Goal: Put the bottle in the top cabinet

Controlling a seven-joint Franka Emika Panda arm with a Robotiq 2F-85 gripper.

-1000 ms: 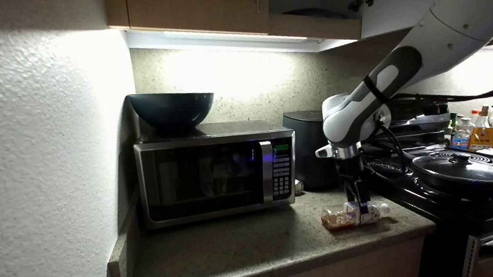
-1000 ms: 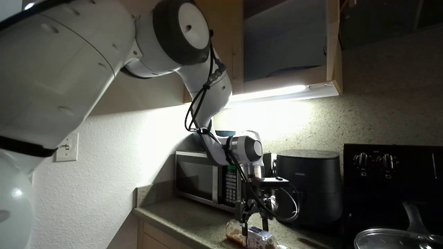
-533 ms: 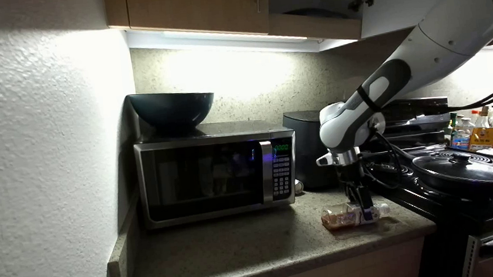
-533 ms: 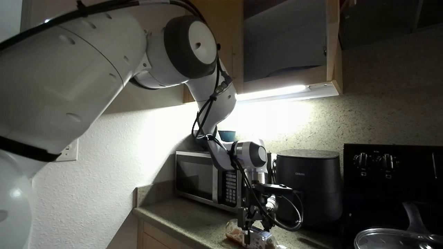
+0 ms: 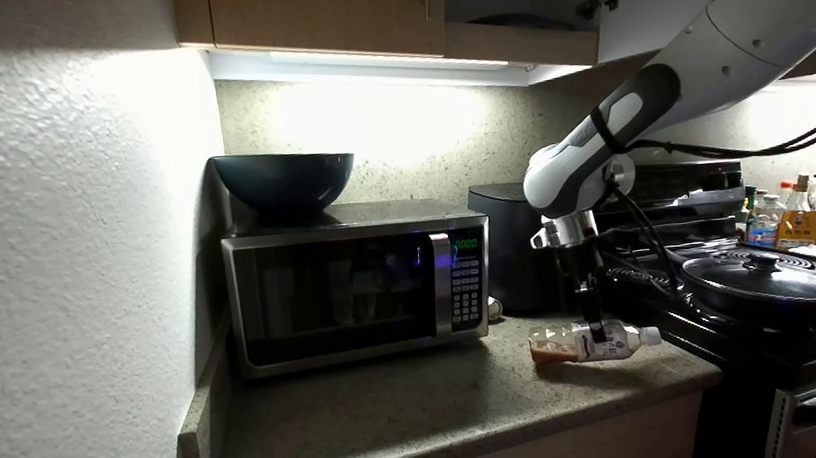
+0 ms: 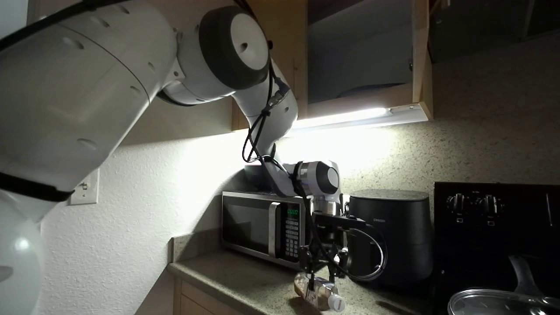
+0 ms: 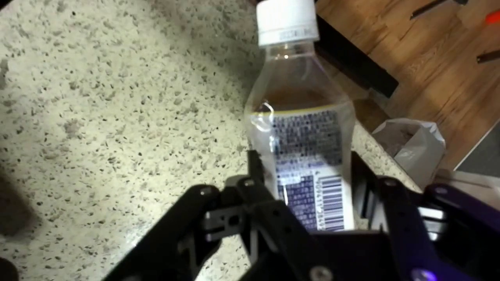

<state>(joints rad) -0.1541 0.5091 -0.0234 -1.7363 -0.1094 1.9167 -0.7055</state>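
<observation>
Ok, top cabinet [image 5: 325, 13]: smooth brown wood, 1 door [image 5: 641, 3] open. Counter [image 5: 394, 419]: speckled, stone-look. Microwave [image 5: 340, 292]: boxy, steel & blk glass. Gripper [image 7: 304, 157]: 2 fingers [image 7: 359, 179] part-closed, clamping bottle [image 7: 300, 132] mid-body, horiz, looks just above counter. Bottle: clear plastic, tapered neck [image 7: 291, 50], brownish contents [image 5: 552, 353] at base end, wht/blue label [image 7: 308, 156] w/ barcode [image 7: 331, 203], wht cap [image 7: 287, 23].

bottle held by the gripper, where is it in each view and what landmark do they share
In an exterior view: bottle low, well right of centre, white cap pointing right.
In an exterior view: bottle low, just right of centre, white cap lower right.
Wrist view: bottle just right of centre, white cap at the top edge.
Shared landmark: speckled counter, seen in all three.
</observation>
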